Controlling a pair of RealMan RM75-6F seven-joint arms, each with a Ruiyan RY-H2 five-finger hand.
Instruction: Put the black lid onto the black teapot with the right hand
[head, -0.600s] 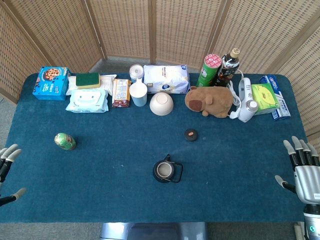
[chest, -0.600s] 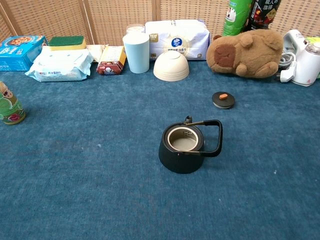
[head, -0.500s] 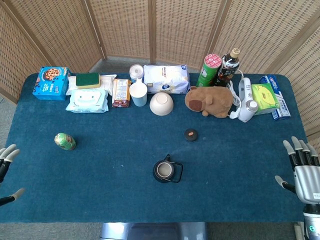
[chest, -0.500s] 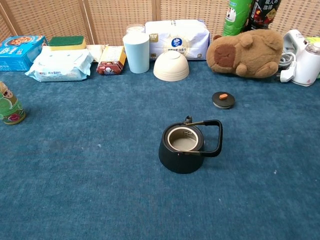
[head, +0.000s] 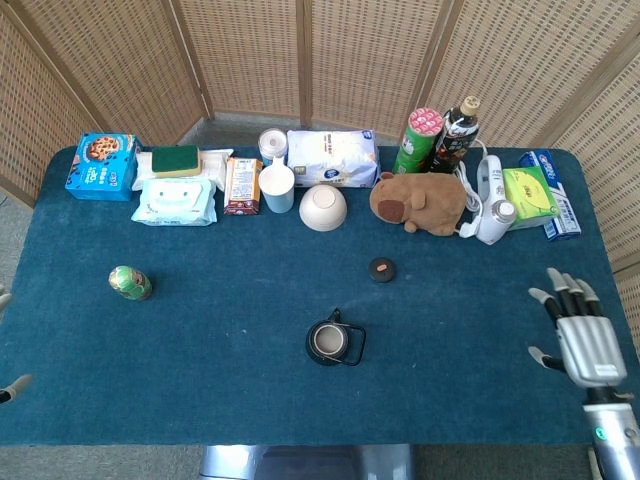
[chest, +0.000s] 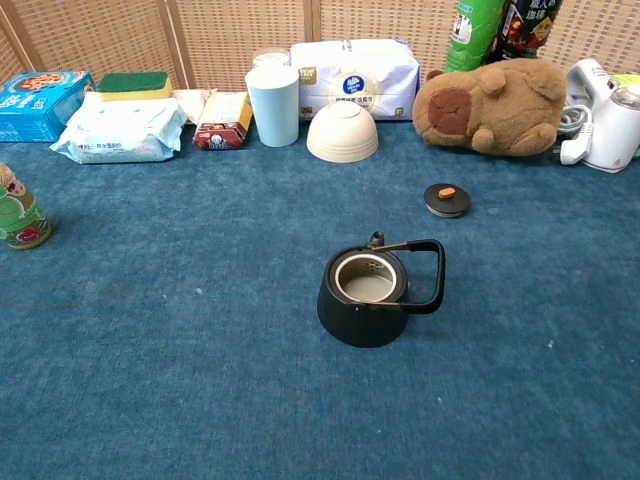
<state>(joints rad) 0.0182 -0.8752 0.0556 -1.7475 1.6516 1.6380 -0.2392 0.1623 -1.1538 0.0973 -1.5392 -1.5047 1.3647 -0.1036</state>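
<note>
1. The black lid (chest: 446, 199) lies flat on the table (head: 200, 340), apart from the open black teapot (chest: 366, 296).
2. It is probably light and rigid; pinch its small orange knob.
3. The right hand (head: 576, 335) hovers empty, fingers spread.
4. The left hand hovers open and empty.

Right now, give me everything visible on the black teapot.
The black teapot stands upright on the blue cloth, near the table's middle. Body is matte black, looks like cast metal, wider at the base. Its mouth is open, with no lid on; a pale inner liner or strainer with small holes shows inside. The thin black bail handle is folded down toward its right. Nothing touches it but the cloth.
</note>
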